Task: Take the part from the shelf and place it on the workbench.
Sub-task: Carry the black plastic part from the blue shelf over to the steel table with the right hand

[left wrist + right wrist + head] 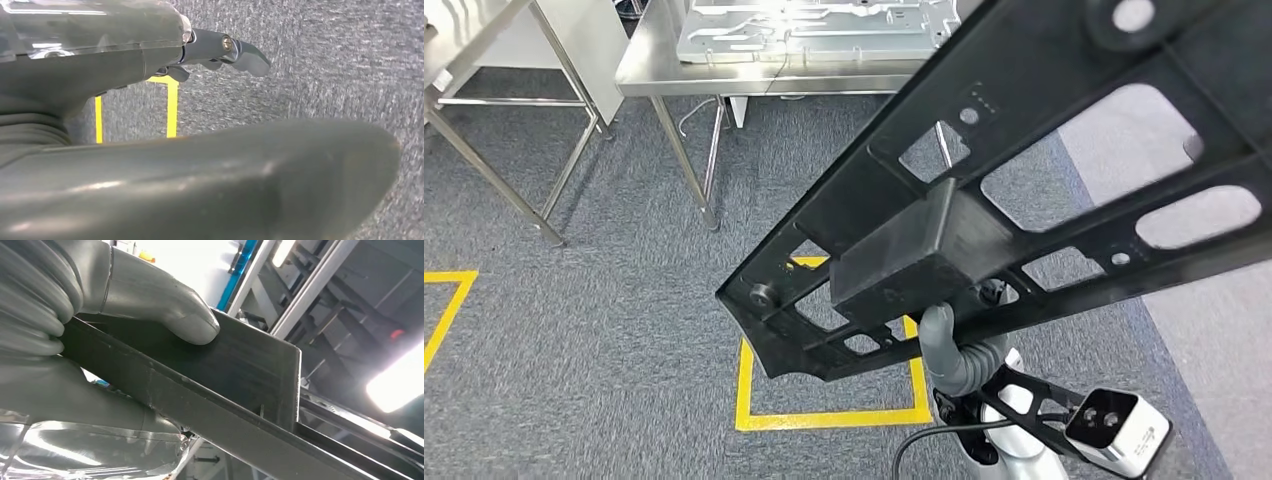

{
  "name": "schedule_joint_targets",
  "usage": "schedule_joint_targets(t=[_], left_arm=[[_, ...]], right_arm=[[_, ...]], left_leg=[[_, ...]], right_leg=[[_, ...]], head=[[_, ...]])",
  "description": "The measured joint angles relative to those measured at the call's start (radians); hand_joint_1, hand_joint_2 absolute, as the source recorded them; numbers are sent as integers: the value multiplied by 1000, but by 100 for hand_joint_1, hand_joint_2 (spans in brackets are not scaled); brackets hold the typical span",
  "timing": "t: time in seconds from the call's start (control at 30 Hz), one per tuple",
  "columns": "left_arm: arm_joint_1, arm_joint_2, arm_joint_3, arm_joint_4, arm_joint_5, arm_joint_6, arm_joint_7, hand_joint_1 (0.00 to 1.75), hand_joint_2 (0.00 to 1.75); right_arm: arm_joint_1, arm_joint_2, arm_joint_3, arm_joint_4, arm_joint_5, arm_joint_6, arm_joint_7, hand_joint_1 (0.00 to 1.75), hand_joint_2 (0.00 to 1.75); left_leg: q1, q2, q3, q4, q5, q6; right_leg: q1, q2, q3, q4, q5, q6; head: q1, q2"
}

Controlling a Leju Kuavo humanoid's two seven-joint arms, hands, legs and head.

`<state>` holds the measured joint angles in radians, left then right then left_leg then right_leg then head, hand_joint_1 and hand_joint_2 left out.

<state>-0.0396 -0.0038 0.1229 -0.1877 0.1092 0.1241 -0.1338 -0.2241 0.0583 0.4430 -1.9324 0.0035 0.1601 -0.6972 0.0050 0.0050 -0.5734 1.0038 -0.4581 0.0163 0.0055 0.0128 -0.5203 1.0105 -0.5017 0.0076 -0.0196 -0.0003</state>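
Right hand (954,350) grips the black perforated frame part (1024,190) from below, thumb (165,305) pressed on its flat side, carried tilted over carpet. Steel workbench (654,70) is well ahead. Left hand (220,50) hangs w/ nothing in it, fingers apart.

Right hand (100,315): grey ribbed cover, thick smooth grey thumb. Left hand (150,100): grey shell, darker fingers (245,52) with brass screw. White wrist camera (1116,428), black cable (924,440).
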Motion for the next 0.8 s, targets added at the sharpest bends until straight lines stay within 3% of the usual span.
schedule_joint_targets(t=[0.07,0.17,0.2,0.23,0.33,0.4,0.53,0.6,0.67,0.7,0.73,0.77,0.8], left_arm=[[0,0,0,0,-1,0,1,0,0],[-1,1,0,0,-2,0,1,0,0],[0,1,0,0,-3,1,1,0,0],[1,1,0,0,-4,1,1,0,0],[3,1,0,0,-4,2,2,0,0],[1,1,0,0,-5,4,2,0,0],[-5,1,0,0,-5,8,2,0,0],[-7,0,0,0,-6,9,2,0,0],[-7,1,0,0,-6,11,2,0,0],[-6,1,0,0,-6,12,2,0,0],[-4,2,0,0,-7,12,2,0,0],[-3,2,0,0,-7,12,2,0,0],[-1,3,0,0,-7,12,2,0,0]], right_arm=[[0,0,-3,-5,0,1,0,175,175],[4,-1,-7,-8,-1,3,0,175,175],[6,-1,-7,-8,-1,4,0,175,175],[8,-1,-8,-8,0,4,0,175,175],[9,-2,-9,-8,-1,6,0,175,175],[9,-2,-10,-7,-2,7,0,175,175],[6,-2,-14,-8,-4,11,0,175,175],[4,-1,-15,-9,-4,12,0,175,175],[3,-1,-15,-8,-4,12,0,175,175],[3,-1,-15,-8,-4,11,0,175,175],[4,-1,-15,-8,-4,10,0,175,175],[4,-1,-15,-7,-4,9,0,175,175],[4,-1,-16,-7,-4,6,0,175,175]], left_leg=[[3,0,15,-7,-5,9],[2,0,31,-9,-20,16],[2,0,38,-9,-27,16],[2,0,47,-9,-34,14],[2,-1,83,-8,-61,5],[2,0,94,-8,-78,-6],[5,3,98,30,-87,-25],[7,2,46,126,-116,-30],[7,2,-37,248,-170,-36],[7,2,-70,281,-183,-38],[7,2,-88,285,-175,-39],[7,2,-89,254,-143,-37],[7,2,-76,193,-92,-33]], right_leg=[[-2,-2,-34,63,-19,11],[-9,-4,-159,243,-78,22],[-11,-5,-191,275,-83,23],[-13,-5,-205,270,-70,24],[-14,-10,-167,99,56,16],[-7,-14,-147,25,97,4],[-4,-11,-119,8,87,-23],[-6,-12,-99,0,78,-34],[-4,-10,-88,-1,68,-39],[-3,-8,-82,-1,62,-40],[-2,-6,-74,-1,57,-40],[-1,-3,-66,-1,51,-40],[0,-1,-56,-1,44,-39]], head=[[0,0],[0,0],[0,0],[0,0],[0,0],[0,0],[0,0],[0,0],[0,0],[0,0],[0,0],[0,0],[0,0]])
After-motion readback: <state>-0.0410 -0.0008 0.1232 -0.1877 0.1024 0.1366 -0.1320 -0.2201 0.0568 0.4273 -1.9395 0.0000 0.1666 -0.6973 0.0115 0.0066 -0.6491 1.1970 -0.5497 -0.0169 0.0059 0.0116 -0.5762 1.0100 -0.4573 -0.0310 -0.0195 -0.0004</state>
